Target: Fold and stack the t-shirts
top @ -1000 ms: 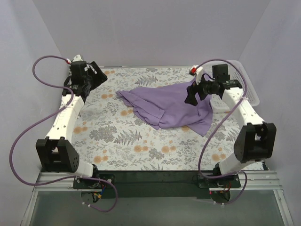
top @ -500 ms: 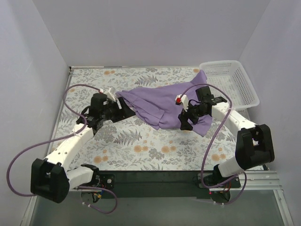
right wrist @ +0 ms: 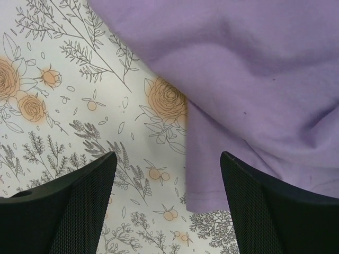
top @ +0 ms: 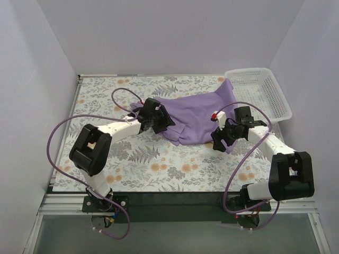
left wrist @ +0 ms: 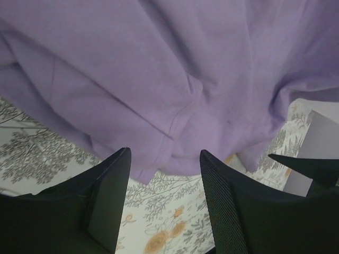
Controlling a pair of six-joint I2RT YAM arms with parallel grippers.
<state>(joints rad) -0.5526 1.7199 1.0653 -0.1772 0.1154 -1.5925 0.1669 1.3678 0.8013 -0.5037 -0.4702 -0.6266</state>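
Note:
The lavender t-shirt (top: 196, 112) lies crumpled and partly folded over itself at the middle right of the table. My left gripper (top: 165, 125) hangs over its left near edge. In the left wrist view the t-shirt (left wrist: 175, 69) fills the upper half, and the left gripper (left wrist: 164, 154) stands open, with the cloth's edge just beyond the fingertips. My right gripper (top: 217, 143) is at the shirt's near right corner. In the right wrist view the right gripper (right wrist: 168, 159) is open over a hemmed corner of the t-shirt (right wrist: 254, 90), with nothing pinched.
A white mesh basket (top: 265, 95) stands at the back right, with one corner of the shirt touching its left side. The flowered tablecloth (top: 137, 159) covers the table. Purple cables loop off both arms.
The left arm swung from the back left corner across to the shirt's left edge, its jaws narrowing a little. The right gripper came down from the shirt's top to its near right corner.

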